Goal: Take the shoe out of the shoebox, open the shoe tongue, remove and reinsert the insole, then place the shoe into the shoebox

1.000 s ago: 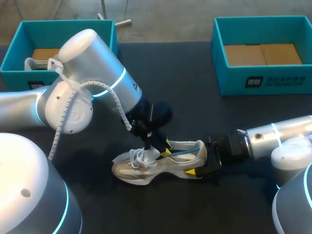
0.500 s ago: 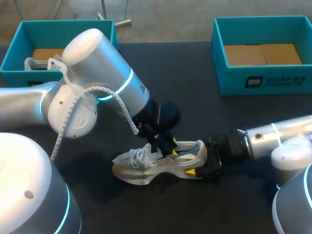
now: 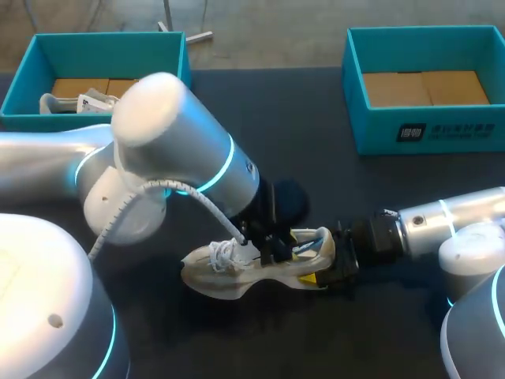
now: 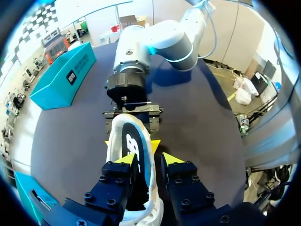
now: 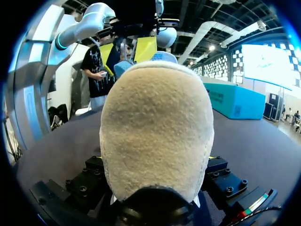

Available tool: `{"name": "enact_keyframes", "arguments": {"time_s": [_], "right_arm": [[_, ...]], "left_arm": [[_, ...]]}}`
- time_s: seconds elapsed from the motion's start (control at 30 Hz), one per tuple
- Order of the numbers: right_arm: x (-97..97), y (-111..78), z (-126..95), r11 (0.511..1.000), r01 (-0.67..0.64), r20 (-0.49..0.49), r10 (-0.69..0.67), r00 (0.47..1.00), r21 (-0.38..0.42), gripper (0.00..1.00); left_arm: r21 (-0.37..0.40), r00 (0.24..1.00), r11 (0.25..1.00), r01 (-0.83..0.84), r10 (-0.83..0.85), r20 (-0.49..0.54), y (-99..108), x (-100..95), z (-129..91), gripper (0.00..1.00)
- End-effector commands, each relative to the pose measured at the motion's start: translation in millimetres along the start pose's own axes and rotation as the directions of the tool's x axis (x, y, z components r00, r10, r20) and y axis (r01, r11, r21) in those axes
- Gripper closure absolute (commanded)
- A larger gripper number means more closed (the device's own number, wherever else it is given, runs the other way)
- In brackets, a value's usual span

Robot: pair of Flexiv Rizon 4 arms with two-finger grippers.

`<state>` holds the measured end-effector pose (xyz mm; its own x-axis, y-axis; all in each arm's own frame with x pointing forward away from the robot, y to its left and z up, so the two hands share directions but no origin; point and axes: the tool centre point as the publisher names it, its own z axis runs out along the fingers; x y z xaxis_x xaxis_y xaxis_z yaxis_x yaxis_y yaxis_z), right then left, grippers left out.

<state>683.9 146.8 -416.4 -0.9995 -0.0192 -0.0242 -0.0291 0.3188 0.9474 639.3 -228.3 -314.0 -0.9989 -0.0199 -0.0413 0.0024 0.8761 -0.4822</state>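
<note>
- Right hand (image 4: 131, 142) clamps the shoe (image 3: 237, 272), likely light and soft, by its firmer heel.
- Left hand (image 4: 146, 160) at the collar; grip cannot be told.

The shoe (image 3: 229, 272) is a cream-and-white trainer with white laces and a blue lining. It lies lengthwise on the dark table (image 3: 316, 174), toe towards the left arm's side and fuzzy cream heel towards the right, where the right gripper (image 3: 314, 262) clamps it from both sides. Its mouth is open, and a dark insole (image 4: 133, 151) with a white mark lies inside. Well apart, along the table's far edge, stand two open teal shoeboxes: the left one (image 3: 110, 54) holds a second pale shoe (image 3: 75, 103), and the right one (image 3: 371, 130) shows a brown cardboard floor.
</note>
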Motion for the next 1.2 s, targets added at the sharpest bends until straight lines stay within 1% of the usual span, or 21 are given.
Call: {"name": "enact_keyframes", "arguments": {"time_s": [0.03, 0.27, 0.47, 0.57, 0.77, 0.9, 1.03, 1.07, 1.17, 1.2], "right_arm": [[-0.3, 0.7, 2, 1.0, -0.001, 0.0, 0.001, 1.0, 0.006, 1.0], [-0.3, 0.7, 2, 1.0, -0.001, 0.0, 0.001, 1.0, 0.006, 1.0], [-0.3, 0.7, 2, 1.0, -0.001, 0.0, 0.001, 1.0, 0.006, 1.0], [-0.3, 0.7, 2, 1.0, -0.001, 0.0, 0.001, 1.0, 0.006, 1.0], [-0.3, 0.7, 2, 1.0, -0.001, 0.0, 0.001, 1.0, 0.006, 1.0], [-0.3, 0.7, 2, 1.0, -0.001, 0.0, 0.001, 1.0, 0.006, 1.0], [-0.3, 0.7, 2, 1.0, -0.001, 0.0, 0.001, 1.0, 0.006, 1.0], [-0.3, 0.7, 2, 1.0, -0.001, 0.0, 0.001, 1.0, 0.006, 1.0], [-0.3, 0.7, 2, 1.0, -0.001, 0.0, 0.001, 1.0, 0.006, 1.0], [-0.3, 0.7, 2, 1.0, -0.001, 0.0, 0.001, 1.0, 0.006, 1.0]], "left_arm": [[-0.014, 0.999, 1.0, 0.006, -0.006, 0.039, -3, 3.5, 5, 0.64], [-0.025, 0.997, 0.999, 0.029, -0.028, 0.066, -4, 1.2, 11, 0.64], [-0.039, 0.994, 0.998, 0.045, -0.041, 0.099, -6, 3.1, 18, 0.65], [-0.041, 0.993, 0.998, 0.044, -0.039, 0.116, -7, 5.7, 18, 0.65], [-0.046, 0.979, 0.997, 0.068, -0.058, 0.196, -9, 8.0, 15, 0.66], [-0.05, 0.976, 0.995, 0.088, -0.076, 0.205, -9, 3.6, 18, 0.67], [-0.057, 0.975, 0.993, 0.101, -0.088, 0.205, -8, 0.5, 21, 0.73], [-0.058, 0.974, 0.992, 0.109, -0.095, 0.208, -8, -0.6, 21, 0.83], [-0.059, 0.973, 0.992, 0.114, -0.1, 0.208, -7, -2.1, 22, 1.0], [-0.058, 0.973, 0.992, 0.115, -0.1, 0.208, -7, -2.2, 21, 1.0]]}}
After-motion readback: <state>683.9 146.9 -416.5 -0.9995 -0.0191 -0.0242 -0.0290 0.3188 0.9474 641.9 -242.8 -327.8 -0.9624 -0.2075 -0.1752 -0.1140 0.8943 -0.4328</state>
